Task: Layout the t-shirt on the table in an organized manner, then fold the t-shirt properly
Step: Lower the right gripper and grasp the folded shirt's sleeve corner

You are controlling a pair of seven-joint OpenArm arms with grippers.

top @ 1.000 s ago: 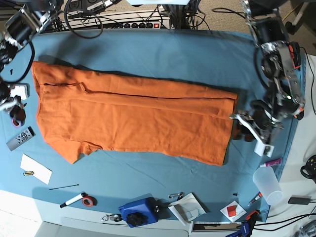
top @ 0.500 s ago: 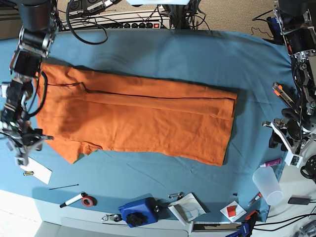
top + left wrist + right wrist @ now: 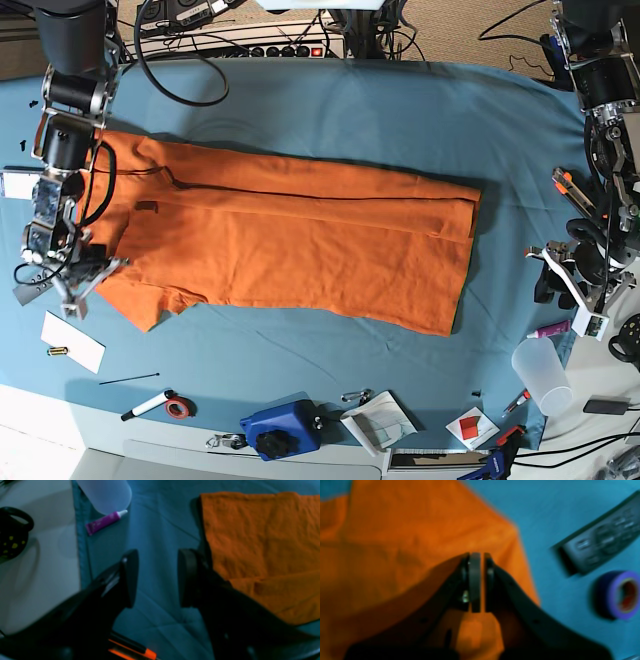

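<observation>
Two arms at opposite ends of the table (image 3: 350, 110), and between them one long orange band of cloth.

At the base view's left: right gripper (image 3: 78, 288) low over the sleeve end of the t-shirt (image 3: 300, 240), jaws clenched flat together. From its wrist camera, right gripper (image 3: 476, 557) above orange fabric, close to the garment's corner. No cloth is caught between the pads. Probably set there to pinch that loose end and draw it over. Just off the cloth on the teal, a remote control (image 3: 602, 545) and a roll of purple tape (image 3: 620, 595), near enough to be brushed by a careless sweep.

In the middle: t-shirt spread lengthwise across the table, fairly flat, long creases running its length as if the sides were already turned in. One sleeve poking out at the near left corner, hence the band not yet a clean rectangle.

At the right: left gripper (image 3: 557, 287) off the cloth, beside the hem end, jaws released and parted, nothing between them but bare teal. Seen from its wrist: left gripper (image 3: 155, 577) with the hem edge just beside one finger. Likely parked clear to leave the fabric free. Nearby, a purple tube (image 3: 105, 521) and a translucent cup (image 3: 540, 372) at the table's edge.
</observation>
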